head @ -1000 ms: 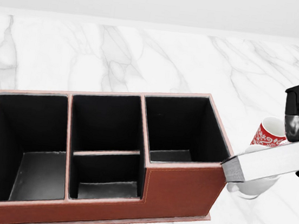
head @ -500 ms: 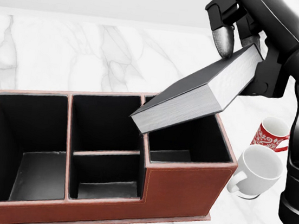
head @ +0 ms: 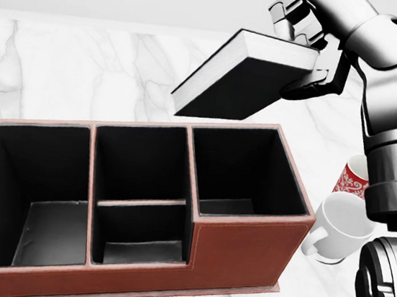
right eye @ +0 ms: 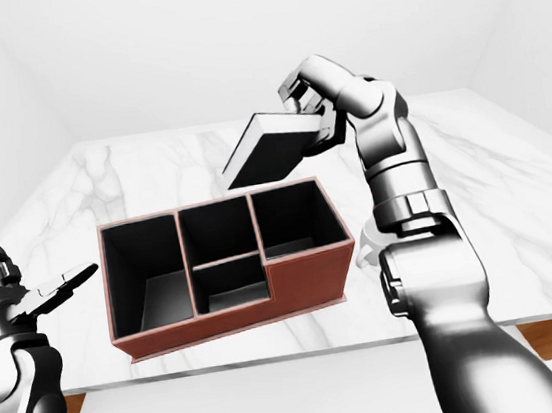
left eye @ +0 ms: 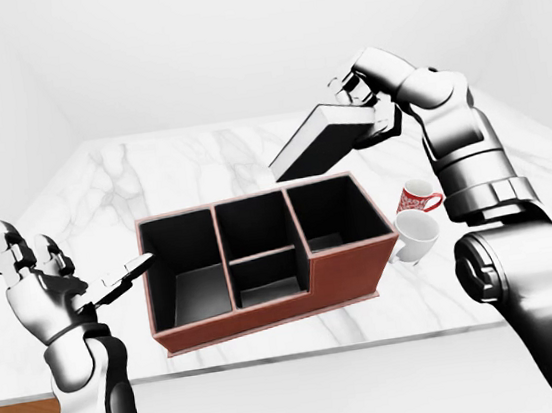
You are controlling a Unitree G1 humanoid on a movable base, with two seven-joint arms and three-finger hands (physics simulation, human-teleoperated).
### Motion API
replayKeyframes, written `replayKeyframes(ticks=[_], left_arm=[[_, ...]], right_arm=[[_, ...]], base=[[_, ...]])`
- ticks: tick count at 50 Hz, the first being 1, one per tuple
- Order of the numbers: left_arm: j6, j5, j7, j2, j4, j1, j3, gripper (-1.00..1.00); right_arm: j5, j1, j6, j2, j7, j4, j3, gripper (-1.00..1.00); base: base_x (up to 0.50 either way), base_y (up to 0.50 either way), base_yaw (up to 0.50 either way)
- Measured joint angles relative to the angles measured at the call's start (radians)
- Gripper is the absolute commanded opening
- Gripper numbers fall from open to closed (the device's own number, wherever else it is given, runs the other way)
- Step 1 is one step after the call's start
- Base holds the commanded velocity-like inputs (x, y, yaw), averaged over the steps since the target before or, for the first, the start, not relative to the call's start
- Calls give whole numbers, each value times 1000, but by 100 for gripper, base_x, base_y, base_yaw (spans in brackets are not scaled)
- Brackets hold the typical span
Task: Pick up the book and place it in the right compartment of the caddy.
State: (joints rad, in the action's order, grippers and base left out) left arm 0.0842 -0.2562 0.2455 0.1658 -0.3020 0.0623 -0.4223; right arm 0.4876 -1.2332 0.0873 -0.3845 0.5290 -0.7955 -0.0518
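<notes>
While my right hand [head: 306, 42] grips the dark hardcover book [head: 247, 78], its long axis slants down-left above the brown leather caddy's [head: 244, 252] right compartment [head: 243, 172].

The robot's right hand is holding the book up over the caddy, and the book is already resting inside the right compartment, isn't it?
Not quite. The right hand does hold the book, but the head view shows it in the air above the caddy, not yet in the right compartment.

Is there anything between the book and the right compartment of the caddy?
Nothing visible. The right hand holds the book tilted in the air above the caddy, and its right compartment is open and empty.
</notes>
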Motion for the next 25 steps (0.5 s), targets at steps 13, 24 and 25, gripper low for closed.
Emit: replayKeyframes(ticks=[13,24,25], left_arm=[[2,0,1,0,-1,0,0,100],[3,0,1,1,-2,0,0,100],[3,0,1,1,-2,0,0,100]], right_arm=[[129,-73,0,-26,-11,-221,47,-100],[193,-87,0,-17,-11,-292,59,-100],[196,-86,0,-16,-12,-297,60,-100]], base=[[0,0,0],[0,0,0],[0,0,0]])
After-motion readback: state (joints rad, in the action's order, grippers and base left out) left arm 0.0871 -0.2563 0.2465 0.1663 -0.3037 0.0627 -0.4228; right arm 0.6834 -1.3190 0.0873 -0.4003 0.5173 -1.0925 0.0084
